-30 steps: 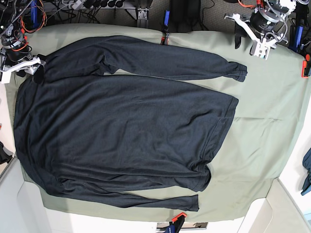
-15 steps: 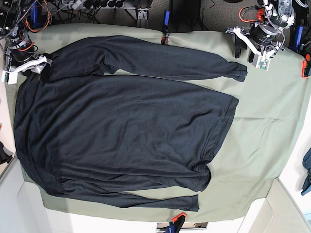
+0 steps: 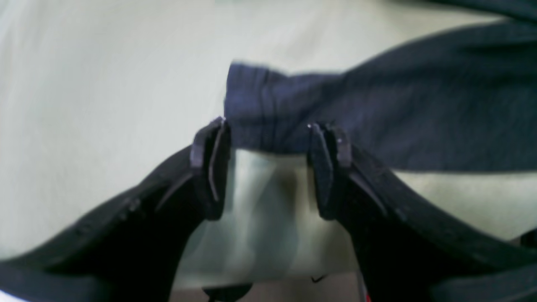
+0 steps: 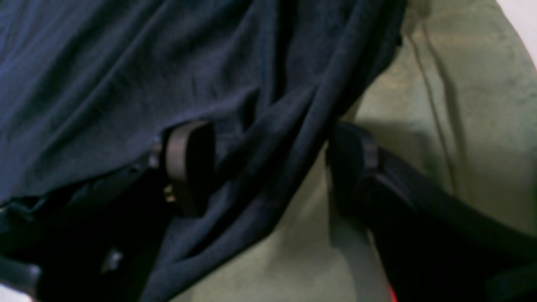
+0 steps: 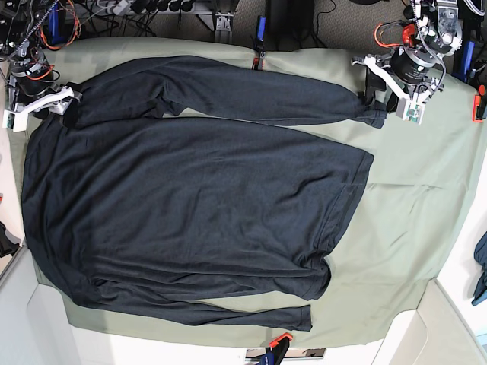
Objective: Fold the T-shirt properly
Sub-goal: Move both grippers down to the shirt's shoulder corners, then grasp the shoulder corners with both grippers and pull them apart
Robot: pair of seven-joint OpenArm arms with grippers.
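The dark T-shirt lies spread flat on the sage-green cloth, with one long sleeve along the top and one along the bottom. My left gripper is open at the ribbed cuff of the top sleeve. In the left wrist view the cuff lies just ahead of the open gripper. My right gripper is at the shirt's top left shoulder. In the right wrist view it is open and straddles a fold of dark fabric.
Orange clamps hold the cloth at the back edge and the front edge. Cables and gear lie behind the table. A blue cloth scrap hangs at the right edge. White bins stand at both front corners.
My left gripper has moved down and inward to the top sleeve's cuff. My right gripper has barely moved at the shoulder fabric. The shirt has not moved.
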